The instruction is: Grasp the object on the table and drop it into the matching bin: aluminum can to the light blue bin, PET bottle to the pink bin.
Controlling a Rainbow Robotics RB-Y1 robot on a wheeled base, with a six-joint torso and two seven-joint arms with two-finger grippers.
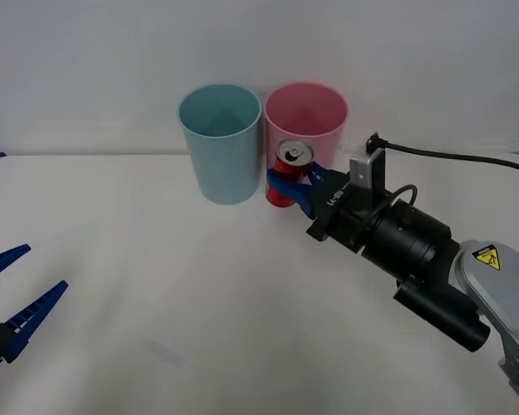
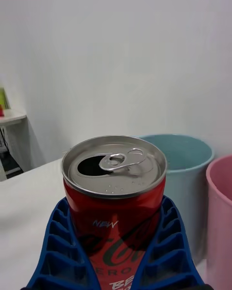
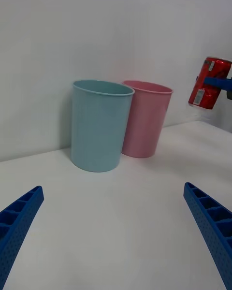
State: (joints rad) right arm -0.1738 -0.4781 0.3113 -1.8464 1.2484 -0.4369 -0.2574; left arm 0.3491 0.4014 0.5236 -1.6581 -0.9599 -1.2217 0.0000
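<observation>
The right gripper (image 1: pixel 296 183) pinches the aluminum can (image 1: pixel 289 173) upright between its fingers, lifted off the counter (image 1: pixel 156 285) just in front of the pink bin (image 1: pixel 307 117) (the light blue bin (image 1: pixel 220 143) stands to its left), while the left gripper (image 1: pixel 13 294) waits spread

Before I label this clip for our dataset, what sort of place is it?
Probably a robot test bench: a plain white table against a bare wall, holding just two bins.
</observation>
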